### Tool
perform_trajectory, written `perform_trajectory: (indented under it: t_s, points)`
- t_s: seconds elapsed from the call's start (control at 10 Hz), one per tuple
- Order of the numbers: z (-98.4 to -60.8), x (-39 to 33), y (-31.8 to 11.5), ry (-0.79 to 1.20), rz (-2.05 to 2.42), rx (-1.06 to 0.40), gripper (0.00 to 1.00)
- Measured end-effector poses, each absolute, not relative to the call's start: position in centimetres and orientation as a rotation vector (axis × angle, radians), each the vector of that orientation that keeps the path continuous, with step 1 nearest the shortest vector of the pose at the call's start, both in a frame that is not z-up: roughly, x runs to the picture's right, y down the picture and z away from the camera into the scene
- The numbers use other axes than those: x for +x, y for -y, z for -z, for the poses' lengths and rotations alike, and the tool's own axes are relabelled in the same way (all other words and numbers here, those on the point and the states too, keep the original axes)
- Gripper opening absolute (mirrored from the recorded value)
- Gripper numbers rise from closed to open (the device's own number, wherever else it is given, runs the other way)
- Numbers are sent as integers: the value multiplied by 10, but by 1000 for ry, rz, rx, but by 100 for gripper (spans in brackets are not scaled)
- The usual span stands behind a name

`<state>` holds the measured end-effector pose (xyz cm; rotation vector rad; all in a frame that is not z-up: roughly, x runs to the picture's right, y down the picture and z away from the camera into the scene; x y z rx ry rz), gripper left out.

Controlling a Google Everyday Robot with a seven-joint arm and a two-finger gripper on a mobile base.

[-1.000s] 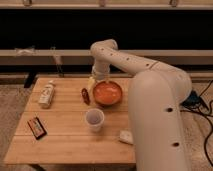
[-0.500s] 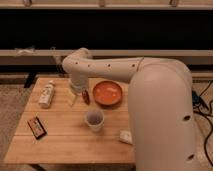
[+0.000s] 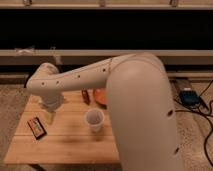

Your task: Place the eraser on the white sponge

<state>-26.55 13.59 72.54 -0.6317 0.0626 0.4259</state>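
Observation:
The eraser (image 3: 37, 127), a flat black block with orange-red edges, lies near the left edge of the wooden table (image 3: 65, 147). My gripper (image 3: 50, 117) hangs from the wrist just right of the eraser and slightly behind it, well above the table and apart from the eraser. The white sponge is hidden behind my large white arm (image 3: 140, 110).
A white cup (image 3: 94, 120) stands mid-table. A dark red oblong object (image 3: 86, 96) and part of an orange bowl (image 3: 100, 95) show behind it. Black cables and a box (image 3: 190, 96) lie on the floor to the right.
My arm has swung left and forward across the table, from near the bowl towards the eraser. It now covers the bottle and the sponge.

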Motion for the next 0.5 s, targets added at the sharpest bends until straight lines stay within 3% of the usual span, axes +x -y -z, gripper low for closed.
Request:
perform_trajectory:
  t_s: [0.3,0.5]
  points:
    - [-701,-318,-183,-26,-261,-644,80]
    - [-703,-315,-182,-33,-256,-640,80]
